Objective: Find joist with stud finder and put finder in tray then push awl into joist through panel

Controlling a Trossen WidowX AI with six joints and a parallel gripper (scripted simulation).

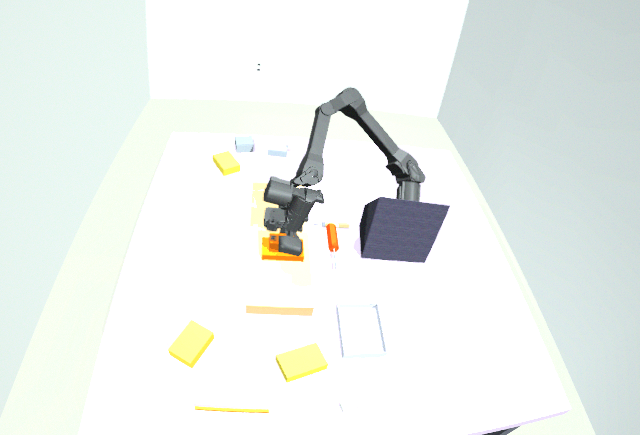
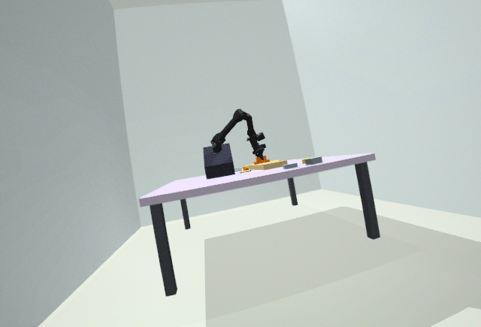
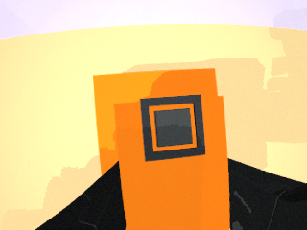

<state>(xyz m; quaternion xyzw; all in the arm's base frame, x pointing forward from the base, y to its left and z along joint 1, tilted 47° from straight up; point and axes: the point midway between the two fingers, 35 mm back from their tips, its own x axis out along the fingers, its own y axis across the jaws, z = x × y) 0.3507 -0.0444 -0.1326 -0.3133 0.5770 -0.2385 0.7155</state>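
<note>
My gripper [image 1: 289, 244] [image 2: 260, 157] is shut on the orange stud finder [image 1: 268, 253] [image 2: 264, 161] [image 3: 173, 192], whose raised grip fills the space between the black fingers in the wrist view. The stud finder is upright on or just above the pale wooden panel [image 1: 279, 310] [image 2: 268, 165] [image 3: 48, 101]; contact cannot be told. Its square dark-framed window [image 3: 174, 128] looks grey. The awl [image 1: 332, 238] [image 2: 246, 171] lies on the table right of the panel, red-orange handle toward the back, thin shank toward the front. The shallow tray [image 1: 382, 329] is at the front right and holds nothing visible. No joist shows.
A large dark block [image 1: 403, 231] [image 2: 219, 160] stands right of the awl. A small tan-ended item [image 1: 342, 225] lies by the awl's handle. Yellow blocks [image 1: 192, 342] [image 1: 301, 362] [image 1: 226, 162], grey-blue blocks [image 1: 244, 144] [image 1: 277, 151] and a thin orange-yellow stick [image 1: 231, 409] lie around the panel.
</note>
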